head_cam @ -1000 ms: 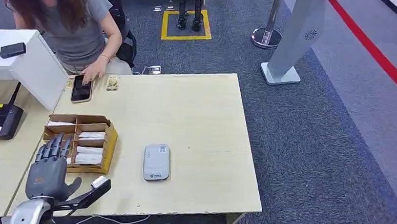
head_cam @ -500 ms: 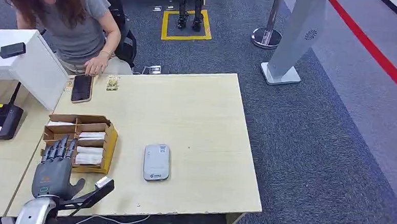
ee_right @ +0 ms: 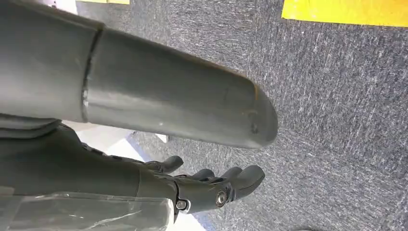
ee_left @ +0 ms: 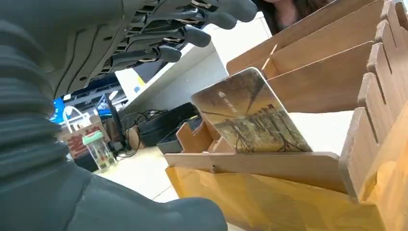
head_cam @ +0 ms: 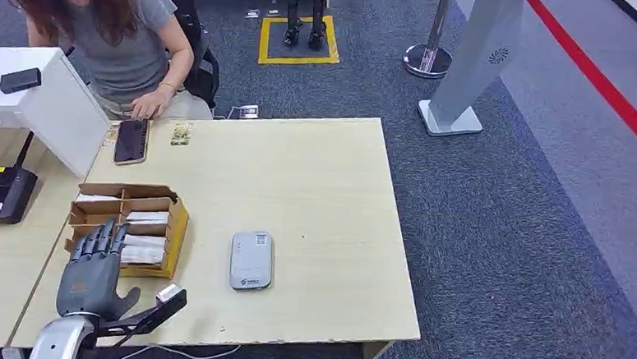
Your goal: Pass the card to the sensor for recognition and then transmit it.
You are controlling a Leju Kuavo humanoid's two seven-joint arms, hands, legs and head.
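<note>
Left hand (head_cam: 89, 276): fingers apart, empty, over near end of brown cardboard slotted card box (head_cam: 173, 221), near table's left front corner | Card (ee_left: 250, 115): picture-printed, upright in box slot | Grey flat sensor (head_cam: 251, 260): light wooden table (head_cam: 323, 180), near front edge | Right hand (ee_right: 211, 185): fingers loosely curled, empty, over grey carpet.

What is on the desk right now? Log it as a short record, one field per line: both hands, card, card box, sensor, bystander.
left hand: open, fingers spread, at the near end of the card box, holding nothing
right hand: hangs over grey carpet, fingers loosely curled, holding nothing
card: stands tilted in a slot of the box
card box: cardboard, on the table's left part
sensor: grey, flat, right of the box
person: seated at the far edge, hand by a phone
</note>
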